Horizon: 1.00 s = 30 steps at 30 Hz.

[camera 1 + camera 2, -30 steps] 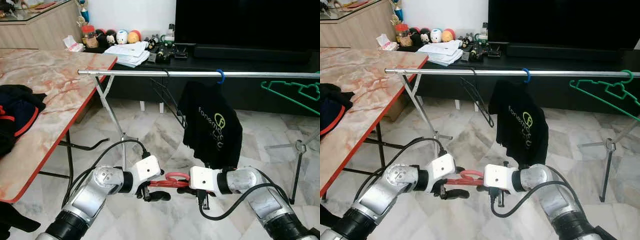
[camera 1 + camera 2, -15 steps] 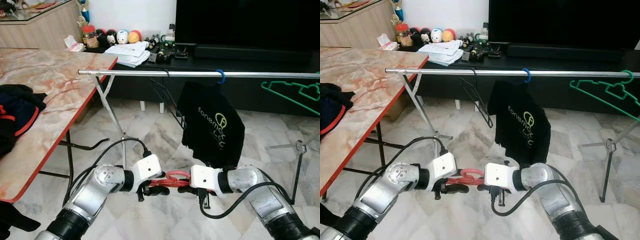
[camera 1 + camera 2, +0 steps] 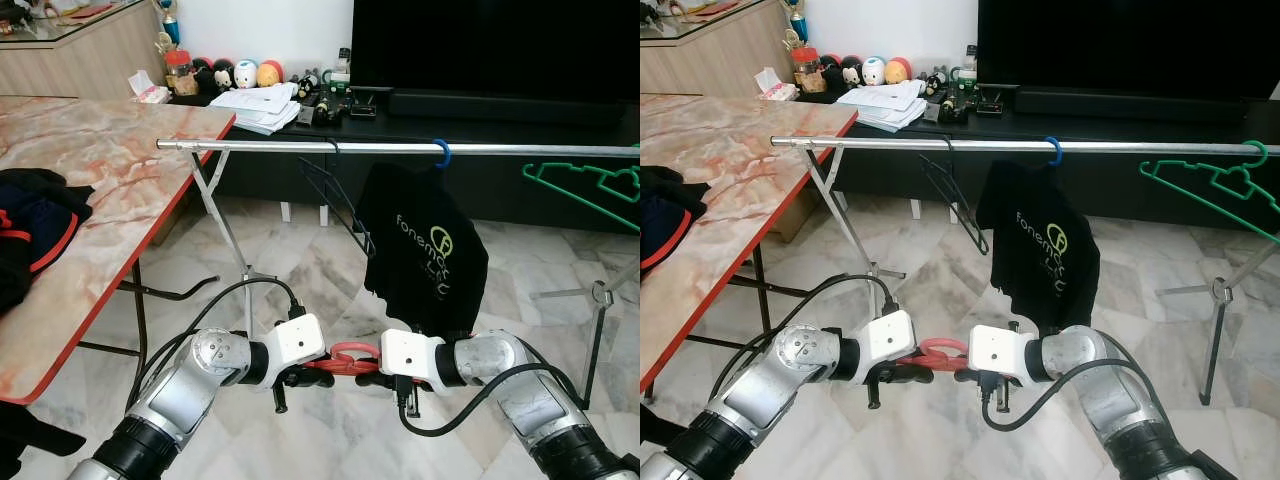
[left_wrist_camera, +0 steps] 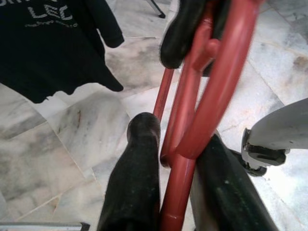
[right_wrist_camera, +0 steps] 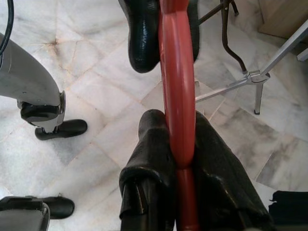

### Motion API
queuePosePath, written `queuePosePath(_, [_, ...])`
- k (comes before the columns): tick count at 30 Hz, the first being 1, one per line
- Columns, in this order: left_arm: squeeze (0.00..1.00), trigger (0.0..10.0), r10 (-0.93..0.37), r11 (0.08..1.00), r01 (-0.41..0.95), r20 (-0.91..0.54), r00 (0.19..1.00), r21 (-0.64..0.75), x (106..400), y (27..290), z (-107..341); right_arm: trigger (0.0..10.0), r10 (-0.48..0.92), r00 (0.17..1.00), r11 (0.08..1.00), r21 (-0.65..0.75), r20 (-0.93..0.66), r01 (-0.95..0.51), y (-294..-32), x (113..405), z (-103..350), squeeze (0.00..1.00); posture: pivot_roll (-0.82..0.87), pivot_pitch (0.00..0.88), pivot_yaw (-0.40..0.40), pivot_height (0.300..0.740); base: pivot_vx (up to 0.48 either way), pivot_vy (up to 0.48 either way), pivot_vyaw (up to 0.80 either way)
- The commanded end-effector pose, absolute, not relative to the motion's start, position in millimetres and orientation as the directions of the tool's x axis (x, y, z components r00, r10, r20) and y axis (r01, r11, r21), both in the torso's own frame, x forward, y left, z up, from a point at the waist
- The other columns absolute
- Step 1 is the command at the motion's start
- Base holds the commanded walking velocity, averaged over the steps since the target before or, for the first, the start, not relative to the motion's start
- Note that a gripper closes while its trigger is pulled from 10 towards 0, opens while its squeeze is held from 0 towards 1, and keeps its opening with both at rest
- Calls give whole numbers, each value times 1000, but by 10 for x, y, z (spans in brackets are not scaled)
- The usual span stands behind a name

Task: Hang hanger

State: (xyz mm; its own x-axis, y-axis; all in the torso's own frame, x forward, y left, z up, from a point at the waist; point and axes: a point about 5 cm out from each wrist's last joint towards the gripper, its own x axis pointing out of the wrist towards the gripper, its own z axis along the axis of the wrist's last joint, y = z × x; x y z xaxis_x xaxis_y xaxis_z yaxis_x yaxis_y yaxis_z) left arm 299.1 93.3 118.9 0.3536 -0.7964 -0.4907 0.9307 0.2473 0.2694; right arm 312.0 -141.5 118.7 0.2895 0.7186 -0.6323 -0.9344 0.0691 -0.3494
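While held low below the rail (image 3: 400, 148), the red hanger (image 3: 345, 358) is clamped by both grippers. It is gripped by the left gripper (image 3: 308, 375) and right gripper (image 3: 368, 377) from opposite ends.

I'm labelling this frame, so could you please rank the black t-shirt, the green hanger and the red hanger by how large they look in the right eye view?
1. black t-shirt, clearly largest.
2. green hanger, though cut off at the picture's edge.
3. red hanger, mostly hidden between the left gripper and right gripper; its true size is unsure.
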Motion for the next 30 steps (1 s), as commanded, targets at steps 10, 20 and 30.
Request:
queuePosePath(10, [0,0,-795,272,922,-475,377,277,3018,948,1217,10000,758,283,68,-361,-588,-930,-1359,3115,1280,0,-25,105,67,740,0,0,0])
queuePosePath(20, [0,0,-809,260,930,-467,356,259,2995,958,1236,10000,810,123,8,-198,-573,-980,-1384,2987,1232,1000,-25,100,65,740,0,0,0])
queuePosePath(30, [0,0,-752,172,941,-578,317,292,2935,1077,1102,10000,772,21,-58,-103,-635,-993,-1469,2926,1115,1000,-22,77,68,740,0,0,0])
